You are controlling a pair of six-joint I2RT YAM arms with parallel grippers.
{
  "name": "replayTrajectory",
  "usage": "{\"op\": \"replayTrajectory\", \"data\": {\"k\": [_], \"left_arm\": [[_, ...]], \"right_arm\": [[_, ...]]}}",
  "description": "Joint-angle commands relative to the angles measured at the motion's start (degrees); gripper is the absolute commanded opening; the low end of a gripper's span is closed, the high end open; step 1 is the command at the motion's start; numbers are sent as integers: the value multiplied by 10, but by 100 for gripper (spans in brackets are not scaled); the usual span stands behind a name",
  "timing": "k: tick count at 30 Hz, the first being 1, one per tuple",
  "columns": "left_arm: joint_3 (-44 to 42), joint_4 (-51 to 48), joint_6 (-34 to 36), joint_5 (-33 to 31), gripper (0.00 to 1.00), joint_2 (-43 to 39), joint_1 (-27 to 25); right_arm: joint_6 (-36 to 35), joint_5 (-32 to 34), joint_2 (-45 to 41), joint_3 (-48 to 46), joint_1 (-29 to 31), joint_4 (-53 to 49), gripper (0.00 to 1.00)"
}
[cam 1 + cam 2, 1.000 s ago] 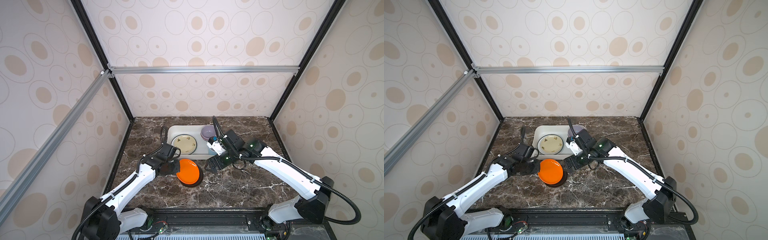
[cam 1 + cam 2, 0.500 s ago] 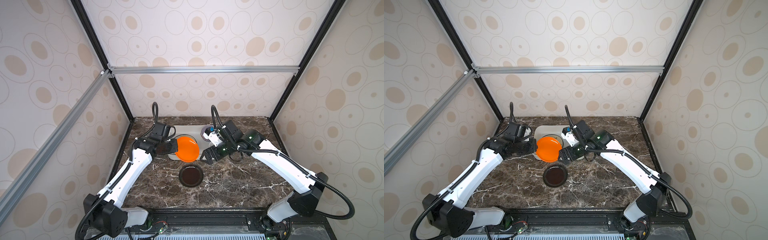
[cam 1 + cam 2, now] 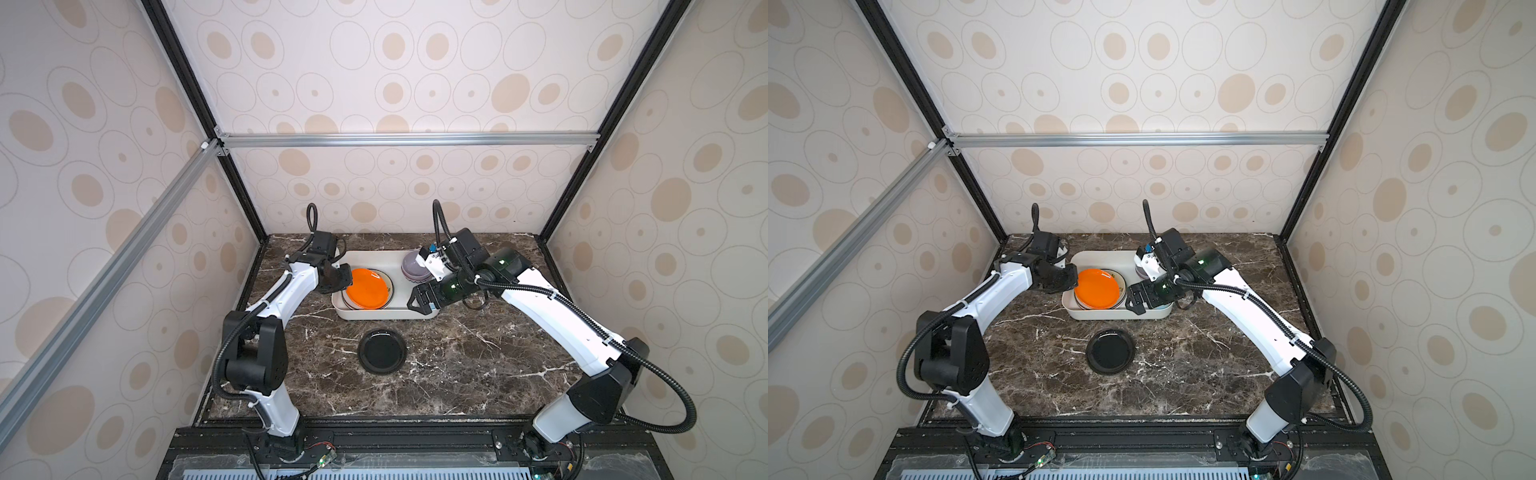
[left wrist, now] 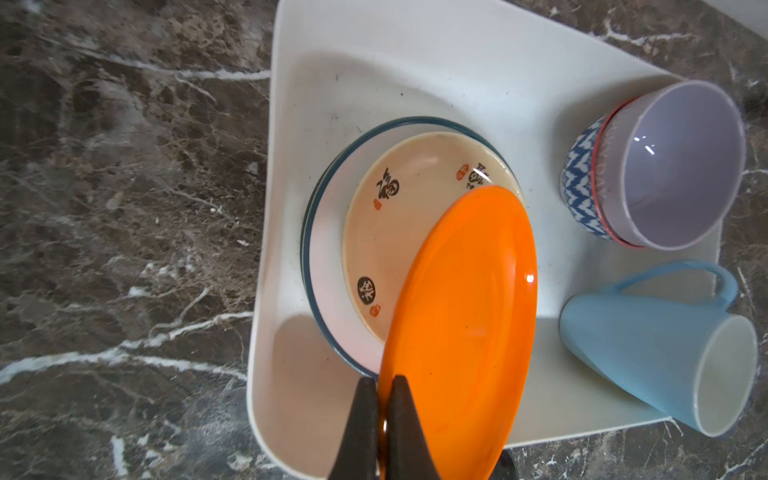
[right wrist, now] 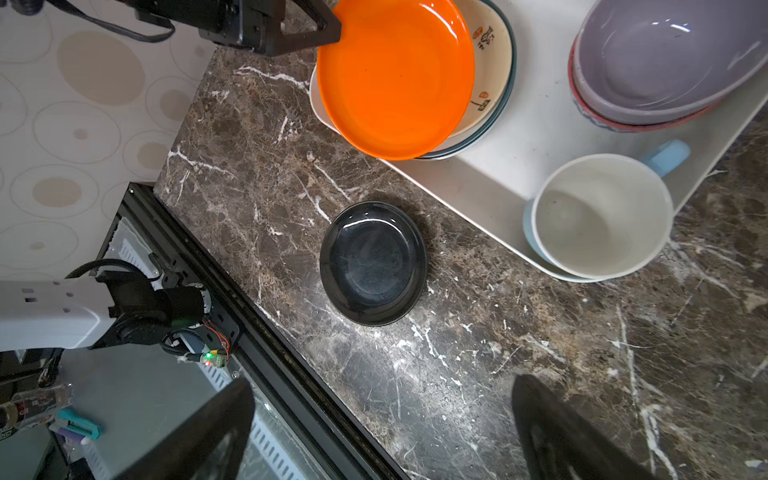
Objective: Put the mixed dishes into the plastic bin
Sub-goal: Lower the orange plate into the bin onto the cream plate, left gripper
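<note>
Marble tabletop [image 3: 478, 365] bears one black plate [image 3: 381, 351]; left hand [image 4: 383, 386] pinches orange plate [image 4: 461, 316] over plastic bin [image 3: 374, 259] (it should lower, then release), right hand [image 5: 382, 380] spread.

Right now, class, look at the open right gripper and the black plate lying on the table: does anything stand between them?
Nothing visible does. In the right wrist view, only bare marble lies between the right gripper and the black plate. The plate lies alone, apart from the near wall of the plastic bin.
</note>
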Motion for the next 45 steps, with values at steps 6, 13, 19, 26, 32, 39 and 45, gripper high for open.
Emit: {"op": "replayTrajectory", "data": {"k": [6,13,19,26,32,39,45], "left_arm": [[139,4,39,38,0,116,16],[166,-25,56,44,0,156,22],[115,-18,52,55,0,128,22],[68,-15,59,47,13,98,22],[52,-13,57,41,48,67,22],[25,-15,48,41,45,6,22],[-66,0,28,46,17,-81,19]], "right_arm": [[-21,0,63,88,-31,-41,100],[-24,-4,99,131,-48,-58,100],[-19,-11,114,139,-51,-58,100],[-19,-31,119,137,-51,-57,100],[-14,-39,103,124,-51,-57,100],[0,-43,56,74,-50,-36,100],[8,-42,11,20,-36,-25,100]]}}
